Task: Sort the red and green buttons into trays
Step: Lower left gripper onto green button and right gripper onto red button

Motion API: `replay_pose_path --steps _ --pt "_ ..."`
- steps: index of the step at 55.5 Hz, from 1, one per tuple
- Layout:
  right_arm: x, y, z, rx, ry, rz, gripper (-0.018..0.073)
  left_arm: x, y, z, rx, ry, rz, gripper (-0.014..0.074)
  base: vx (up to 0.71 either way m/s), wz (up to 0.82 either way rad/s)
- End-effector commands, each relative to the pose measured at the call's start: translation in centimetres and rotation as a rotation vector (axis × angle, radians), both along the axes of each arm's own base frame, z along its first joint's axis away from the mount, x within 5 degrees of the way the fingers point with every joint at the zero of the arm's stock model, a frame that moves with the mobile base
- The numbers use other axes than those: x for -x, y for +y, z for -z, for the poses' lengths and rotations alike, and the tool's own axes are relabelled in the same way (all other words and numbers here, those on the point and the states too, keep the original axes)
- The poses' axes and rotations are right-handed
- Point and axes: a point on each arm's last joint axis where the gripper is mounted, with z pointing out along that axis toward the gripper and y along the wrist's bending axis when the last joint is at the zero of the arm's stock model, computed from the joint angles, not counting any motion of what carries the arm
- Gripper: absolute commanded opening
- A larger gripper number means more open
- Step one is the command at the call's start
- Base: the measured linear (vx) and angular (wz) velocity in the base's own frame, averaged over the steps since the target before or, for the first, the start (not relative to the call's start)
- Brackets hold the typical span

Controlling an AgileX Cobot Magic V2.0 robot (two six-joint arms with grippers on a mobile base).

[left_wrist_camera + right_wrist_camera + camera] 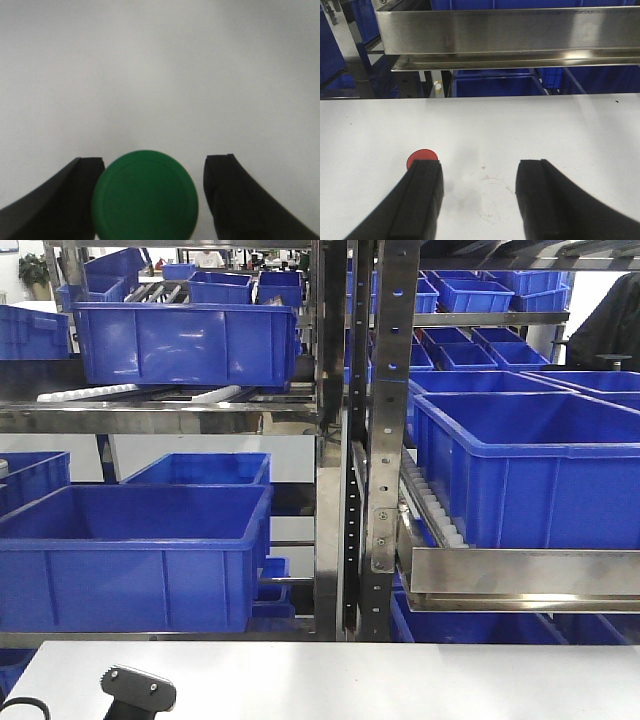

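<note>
In the left wrist view a round green button (145,197) lies on the white table between the fingers of my left gripper (156,161). It sits against the left finger (75,195), with a gap to the right finger (235,195); the jaws are open. In the right wrist view my right gripper (479,164) is open and empty above the table. A red button (420,156) lies on the table just beyond its left finger (422,195), which hides part of it. No sorting trays show.
A steel rack with blue bins (130,550) stands behind the white table (400,680); its steel shelf edge (505,35) hangs over the table's far side. A black arm part (135,690) shows at the front left.
</note>
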Motion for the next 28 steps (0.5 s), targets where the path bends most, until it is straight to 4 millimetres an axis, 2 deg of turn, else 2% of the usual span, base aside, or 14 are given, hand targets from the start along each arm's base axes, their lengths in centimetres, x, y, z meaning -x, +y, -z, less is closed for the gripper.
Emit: replay_pose_path --steps 1,15,28 --pt "-0.6 0.0 -1.6 0.006 -0.095 -0.006 0.0415 -0.9 -0.4 -2.2 0.058 -0.123 -0.009 0.0547 0.00 0.00" --pt "-1.2 0.0 -0.9 0.030 -0.045 -0.016 0.0414 -1.1 -0.5 -2.4 0.071 -0.154 -0.010 0.0468 0.00 0.00" --pt "-3.8 0.0 1.1 0.048 0.025 -0.043 0.0414 -1.2 -0.5 -2.6 0.076 -0.168 -0.010 0.0278 0.00 0.00"
